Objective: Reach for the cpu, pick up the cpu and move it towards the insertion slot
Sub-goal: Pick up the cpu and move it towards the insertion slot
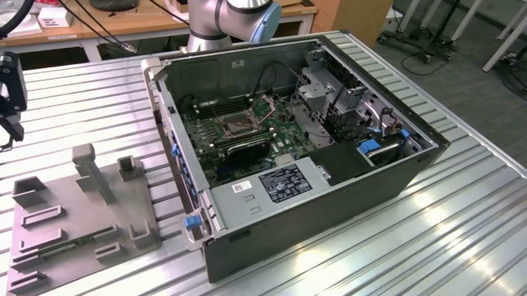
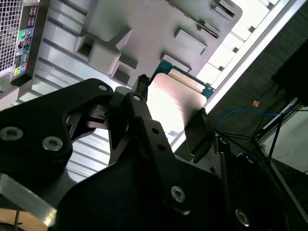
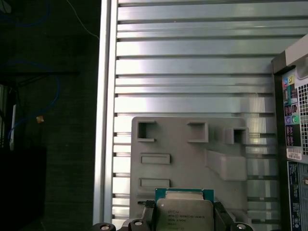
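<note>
The cpu [image 3: 184, 215] is a small square chip with a pale metal top and a green rim. My gripper [image 3: 184, 211] is shut on it, one black finger on each of two opposite sides. In the second wrist view the cpu [image 2: 175, 94] hangs between the fingers [image 2: 139, 91] above the grey tray [image 2: 144, 29]. In the exterior view the arm's black end [image 1: 8, 98] hangs at the left edge, above the table. The insertion slot [image 1: 234, 126] is the dark square socket with a metal frame on the green board inside the open computer case [image 1: 329, 179].
The grey plastic tray [image 1: 82, 209] lies on the ribbed metal table [image 1: 395, 246] at the exterior view's left, with upright posts and a green memory stick [image 1: 74, 240] in it. The table's edge [image 3: 108, 120] runs beside the tray. The case walls stand tall around the board.
</note>
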Controlling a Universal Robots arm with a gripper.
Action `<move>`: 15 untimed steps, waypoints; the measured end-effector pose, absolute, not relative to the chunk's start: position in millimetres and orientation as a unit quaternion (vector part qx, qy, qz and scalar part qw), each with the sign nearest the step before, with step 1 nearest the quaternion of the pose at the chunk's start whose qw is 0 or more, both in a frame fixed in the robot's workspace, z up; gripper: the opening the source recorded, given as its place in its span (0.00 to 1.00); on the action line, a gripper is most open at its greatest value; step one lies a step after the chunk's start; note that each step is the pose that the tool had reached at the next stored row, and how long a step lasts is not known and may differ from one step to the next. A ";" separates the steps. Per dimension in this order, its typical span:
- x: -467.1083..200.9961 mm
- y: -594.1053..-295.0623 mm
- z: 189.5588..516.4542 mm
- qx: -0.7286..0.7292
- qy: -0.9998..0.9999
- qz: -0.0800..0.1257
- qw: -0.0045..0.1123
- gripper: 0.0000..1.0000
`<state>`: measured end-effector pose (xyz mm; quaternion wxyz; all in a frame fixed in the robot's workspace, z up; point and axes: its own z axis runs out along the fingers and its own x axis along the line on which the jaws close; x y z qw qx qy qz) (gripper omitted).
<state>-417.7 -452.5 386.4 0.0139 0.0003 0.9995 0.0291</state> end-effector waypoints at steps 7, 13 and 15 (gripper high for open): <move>-415.0 -452.5 386.4 0.000 0.999 0.029 0.014 0.55; -412.8 -452.5 386.4 0.000 0.999 0.029 0.014 0.55; -412.1 -452.5 386.4 0.000 0.999 0.029 0.014 0.55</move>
